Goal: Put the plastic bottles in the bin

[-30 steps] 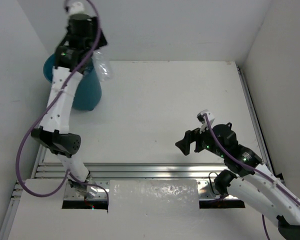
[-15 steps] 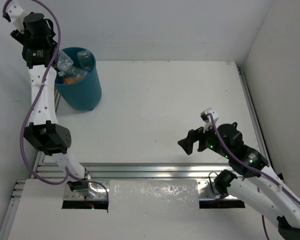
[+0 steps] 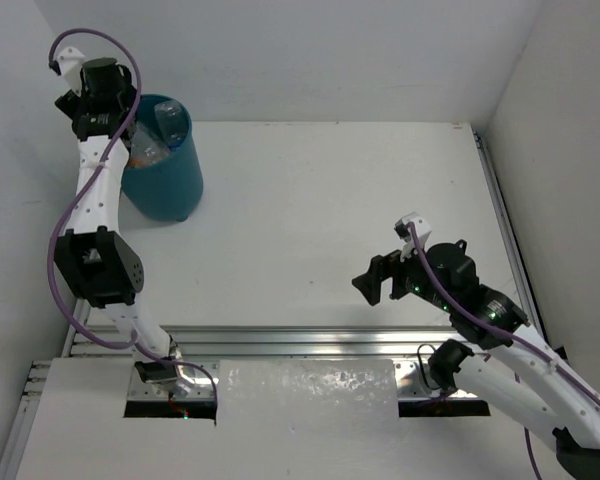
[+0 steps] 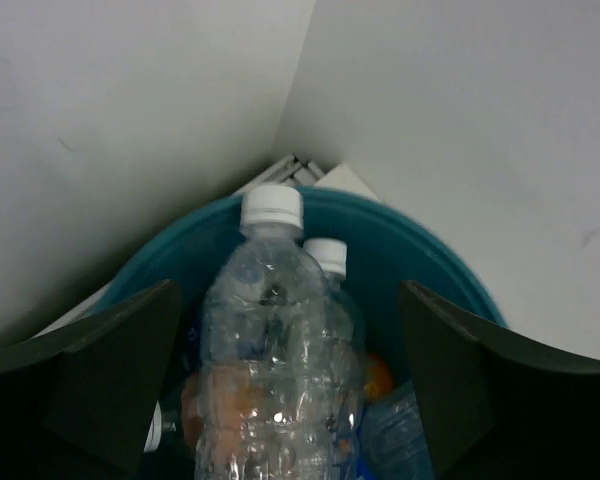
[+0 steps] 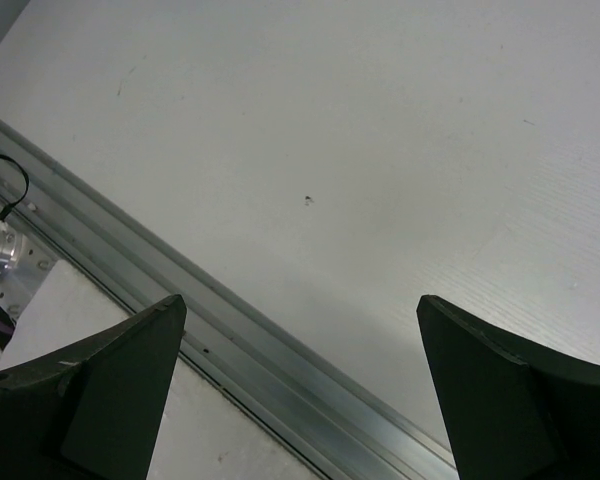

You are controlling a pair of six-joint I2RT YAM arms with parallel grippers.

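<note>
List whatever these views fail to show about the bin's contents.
- Bottle count in the bin: left wrist view, the front clear bottle covers those below; top view, too small and partly under the left arm.
- That clear bottle's lower end: cut off by the left wrist view's bottom edge, so what it rests on is unknown.
- The orange shapes: mostly hidden behind the clear bottle, left wrist view.

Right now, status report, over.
Left end effector open over teal bin, clear bottle untouched between fingers. Right end effector open, empty. Nothing obstructing.
</note>
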